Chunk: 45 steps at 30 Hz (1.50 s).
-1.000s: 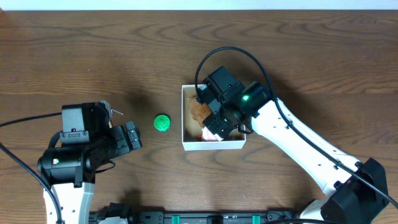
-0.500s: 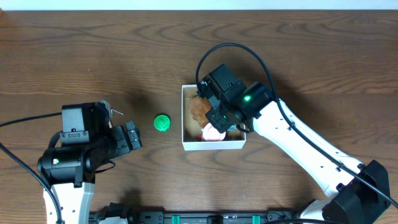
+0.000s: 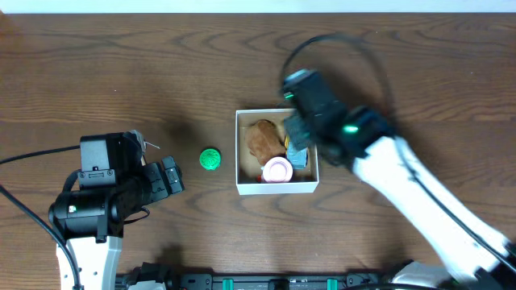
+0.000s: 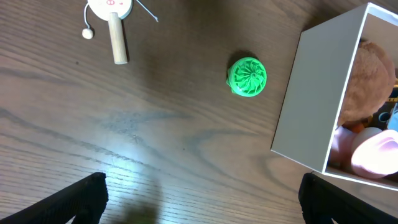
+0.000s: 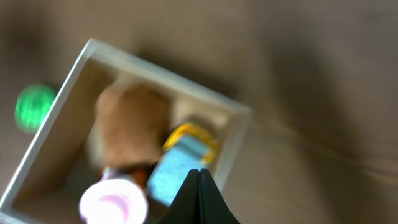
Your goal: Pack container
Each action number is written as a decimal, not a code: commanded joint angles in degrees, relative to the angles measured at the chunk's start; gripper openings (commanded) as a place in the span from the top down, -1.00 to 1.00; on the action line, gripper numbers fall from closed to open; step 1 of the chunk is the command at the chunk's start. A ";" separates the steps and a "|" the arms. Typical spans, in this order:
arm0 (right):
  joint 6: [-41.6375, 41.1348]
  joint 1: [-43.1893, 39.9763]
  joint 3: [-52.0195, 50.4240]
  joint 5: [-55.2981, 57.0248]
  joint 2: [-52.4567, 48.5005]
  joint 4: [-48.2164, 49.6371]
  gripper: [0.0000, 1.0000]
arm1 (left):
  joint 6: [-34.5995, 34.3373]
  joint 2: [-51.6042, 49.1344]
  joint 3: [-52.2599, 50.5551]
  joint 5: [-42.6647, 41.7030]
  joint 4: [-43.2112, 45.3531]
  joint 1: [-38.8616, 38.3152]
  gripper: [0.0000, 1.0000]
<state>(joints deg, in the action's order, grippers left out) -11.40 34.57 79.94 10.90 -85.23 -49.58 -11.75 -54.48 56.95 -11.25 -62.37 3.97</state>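
On the table, the container sits part filled, with a green ball just outside its left wall. My right tool hangs over it, pinched narrow and empty; my left tool gapes wide. A glancing finger could roll the ball away or shove the light container.

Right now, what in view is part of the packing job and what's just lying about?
Job: container; inside it, brown plush toy, pink round toy, blue-and-yellow toy; green ribbed toy outside it, probably next in.
Lying about: small drum rattle with wooden handle; possibly also for packing, cannot tell.
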 commanded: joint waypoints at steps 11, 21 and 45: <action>-13.97 -35.32 1.66 -9.73 17.88 -9.79 0.05 | 4.28 -6.73 5.20 2.89 10.08 -8.39 -0.37; -9.22 -41.35 1.64 -11.58 15.06 -17.03 -0.33 | 6.60 -26.34 8.98 9.79 14.73 -15.08 -0.70; -7.15 -41.33 1.29 -11.61 13.64 -17.57 -0.39 | 6.60 -47.89 8.96 9.79 17.84 -18.47 -0.99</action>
<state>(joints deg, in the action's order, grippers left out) -19.92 -6.37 80.97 -0.47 -71.26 -66.94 -5.69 -101.38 64.97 -2.55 -44.71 -13.52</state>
